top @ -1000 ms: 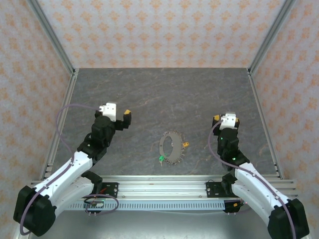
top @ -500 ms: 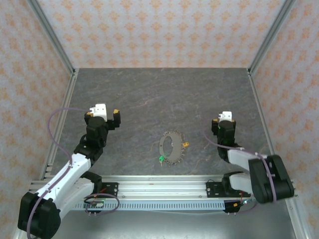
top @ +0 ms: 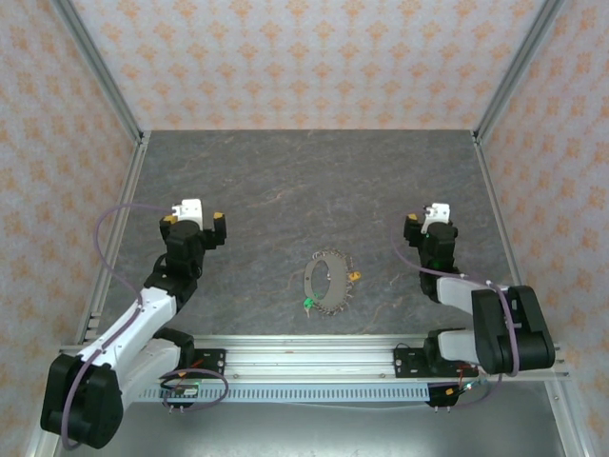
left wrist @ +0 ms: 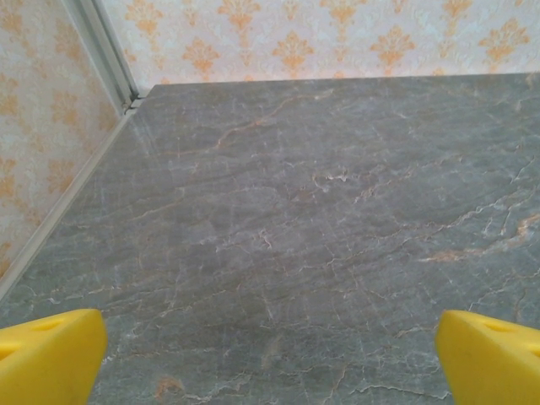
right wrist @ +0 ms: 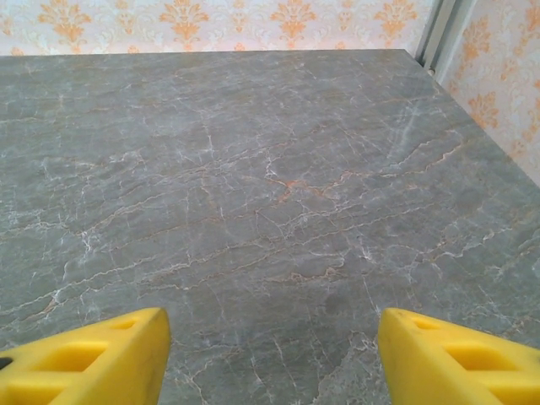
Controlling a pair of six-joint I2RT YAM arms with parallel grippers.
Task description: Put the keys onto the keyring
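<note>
table (top: 285,181): grey marbled top | keyring (top: 326,281): beaded-chain loop lying flat near front centre — green tag (top: 306,306) at its near-left end, yellow-headed key (top: 355,277) against its right edge | left gripper (top: 194,220): yellow fingertips spread, well left of loop | right gripper (top: 426,225): well right of loop — both apart from the chain

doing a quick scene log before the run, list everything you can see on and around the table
keyring: one, brownish-silver beaded loop, centre of table towards the front
green tag: one, bright green, at the loop's near-left end
key: one made out, tan-yellow head, at the loop's right side; any other too small to tell
table: one, grey marbled
walls: cream with orange pattern, back and sides
frame rails: silver, front edge and corners
left gripper: yellow fingers, open, left of the loop
right gripper: yellow fingers, open, right of the loop
</note>
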